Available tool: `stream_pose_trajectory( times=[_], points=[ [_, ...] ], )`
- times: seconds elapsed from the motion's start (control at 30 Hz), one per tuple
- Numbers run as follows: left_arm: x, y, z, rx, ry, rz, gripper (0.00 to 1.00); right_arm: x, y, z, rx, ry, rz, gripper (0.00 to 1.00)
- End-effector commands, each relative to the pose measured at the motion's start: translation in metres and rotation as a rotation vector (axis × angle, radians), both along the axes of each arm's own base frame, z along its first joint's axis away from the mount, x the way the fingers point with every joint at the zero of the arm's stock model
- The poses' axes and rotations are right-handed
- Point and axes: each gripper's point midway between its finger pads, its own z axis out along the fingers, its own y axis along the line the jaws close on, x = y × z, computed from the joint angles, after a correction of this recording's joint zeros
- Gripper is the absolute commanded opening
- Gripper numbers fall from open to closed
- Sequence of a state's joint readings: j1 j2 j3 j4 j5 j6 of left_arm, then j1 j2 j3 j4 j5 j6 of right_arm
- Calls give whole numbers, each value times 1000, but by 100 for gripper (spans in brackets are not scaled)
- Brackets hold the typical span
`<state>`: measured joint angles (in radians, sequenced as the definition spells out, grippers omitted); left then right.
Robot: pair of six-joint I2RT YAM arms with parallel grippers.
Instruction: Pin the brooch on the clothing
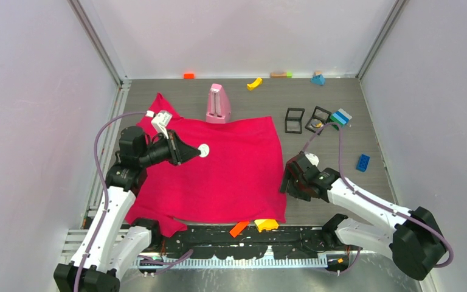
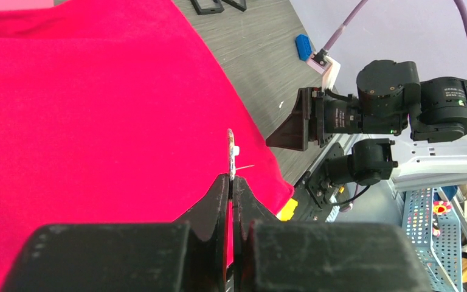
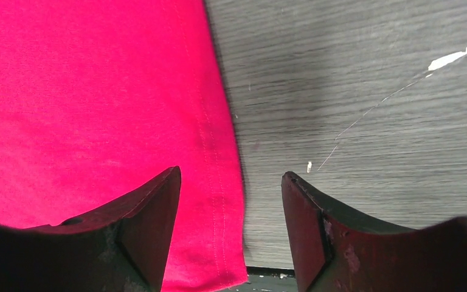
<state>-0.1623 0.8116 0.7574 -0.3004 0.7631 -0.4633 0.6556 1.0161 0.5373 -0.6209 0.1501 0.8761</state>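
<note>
Black fingers (image 2: 216,204) of my left gripper (image 2: 231,182) are pressed together on the brooch (image 2: 231,153), pinching it by its lower edge. In the left wrist view it is a thin white disc seen edge-on, with a fine pin poking out to one side. In the top view it shows as a small white round piece over the upper-left part of the clothing (image 1: 231,173). I can't tell if it touches the cloth.

My right gripper (image 3: 231,179) is spread wide and straddles the shirt's right hem near the bottom corner, with one finger over the fabric and the other over bare table (image 3: 371,121). Contact with either is unclear.

The shirt is crimson-pink and lies spread flat across the middle of the grey table, lightly wrinkled, with one sleeve toward the far left.

A pink wedge-shaped object (image 1: 217,103) stands at the shirt's far edge. Two black square frames (image 1: 294,120) sit right of it, clear of the cloth. A blue block (image 1: 363,162) lies further right. An orange piece (image 1: 239,229) and a yellow piece (image 1: 266,224) lie at the shirt's near edge.
</note>
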Motion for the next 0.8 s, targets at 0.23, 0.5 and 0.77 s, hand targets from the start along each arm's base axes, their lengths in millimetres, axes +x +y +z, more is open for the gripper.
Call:
stream_pose_trajectory(
  times=[0.23,0.5,0.77],
  points=[
    [3,4,19,8,-65,13,0,-1,11,-15,13,15,-60,56],
    [4,5,17,8,-58,17,0,-9,19,-19,-34,18,-34,46],
    [4,5,17,9,-58,19,0,-13,15,-26,-129,7,-25,28]
  ],
)
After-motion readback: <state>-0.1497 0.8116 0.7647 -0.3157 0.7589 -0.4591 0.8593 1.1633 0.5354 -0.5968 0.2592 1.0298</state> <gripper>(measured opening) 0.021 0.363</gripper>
